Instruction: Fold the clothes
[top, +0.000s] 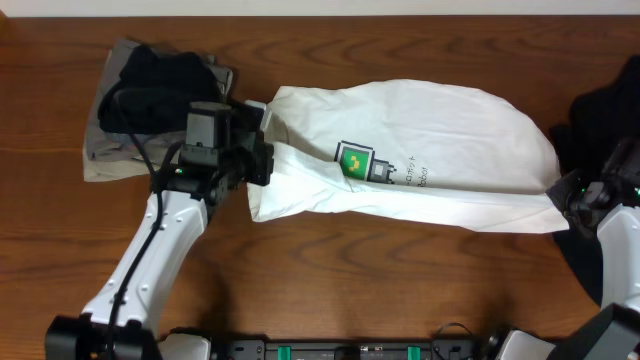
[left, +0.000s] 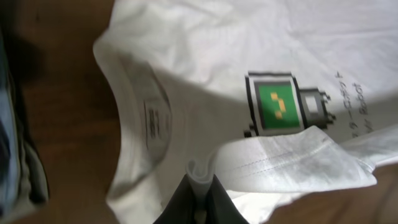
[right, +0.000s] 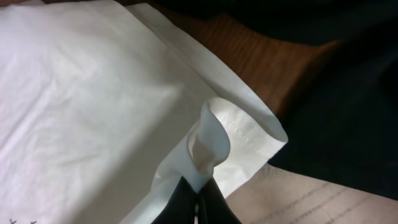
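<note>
Overhead view with both wrist views. The white T-shirt lay lengthwise across the middle of the wooden tabletop, print side up, nearer the far edge than the near one. Its collar pointed toward the left edge and its hem toward the right edge. The green-and-grey robot print, with a line of small text beside it, sat near the shirt's centre.

The left gripper was at the collar end. In its wrist view the jaws were closed on a bunched fold of white fabric from the shirt's near edge, with a stitched band of cloth spreading away from the pinch. The right gripper was at the shirt's near right corner. Its jaws were likewise closed, pinching a curl of the stitched hem.

A black garment lay heaped on a grey-khaki garment at the far left corner of the tabletop, just behind the left gripper. A second black garment lay at the right edge, just beside the shirt's hem; whether it touched the shirt could not be determined.
</note>
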